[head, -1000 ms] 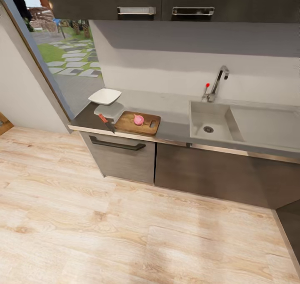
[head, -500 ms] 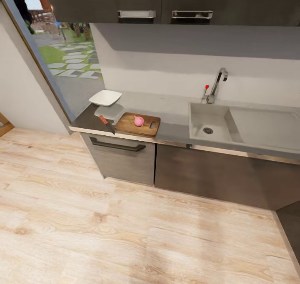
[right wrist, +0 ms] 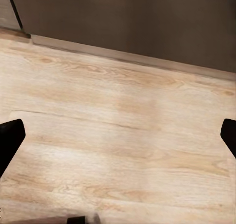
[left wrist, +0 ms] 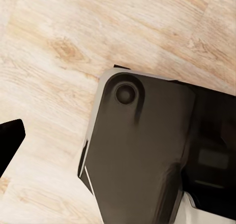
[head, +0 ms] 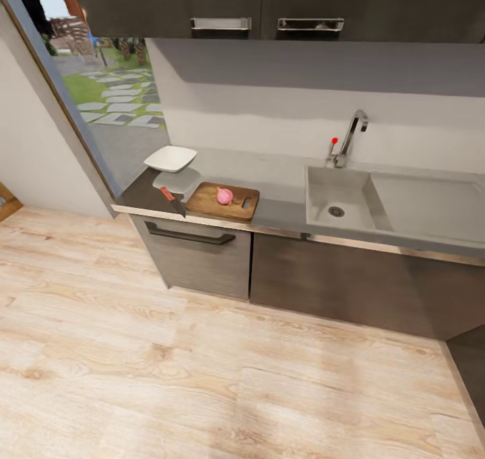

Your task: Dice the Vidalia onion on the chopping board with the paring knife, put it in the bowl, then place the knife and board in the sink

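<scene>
At the far left of the head view, a large window onto a paved garden is seen beside the long glossy grey countertop, which runs over dark grey cabinet fronts. Near the countertop's left end, a shallow white squarish bowl is set, with a pale reflection below it on the glossy surface. Just in front of the bowl, a slim paring knife with an orange-red handle and a dark blade is laid slantwise, its blade tip at the counter's front edge. Immediately to the right of the knife, a dark brown wooden chopping board with rounded corners lies flat, and a small pinkish-red round Vidalia onion is seated on it, whole. Further right, well apart from the board, the rectangular grey sink is sunk into the counter, with a chrome tap with a red knob behind it and a flat drainboard to its right. A light wooden plank floor spreads in front.

In the left wrist view, one dark fingertip is seen over the floor beside the robot's dark base; the left claw's spread cannot be told. In the right wrist view, the right gripper is spread wide, its fingertips at opposite edges over bare floor.
</scene>
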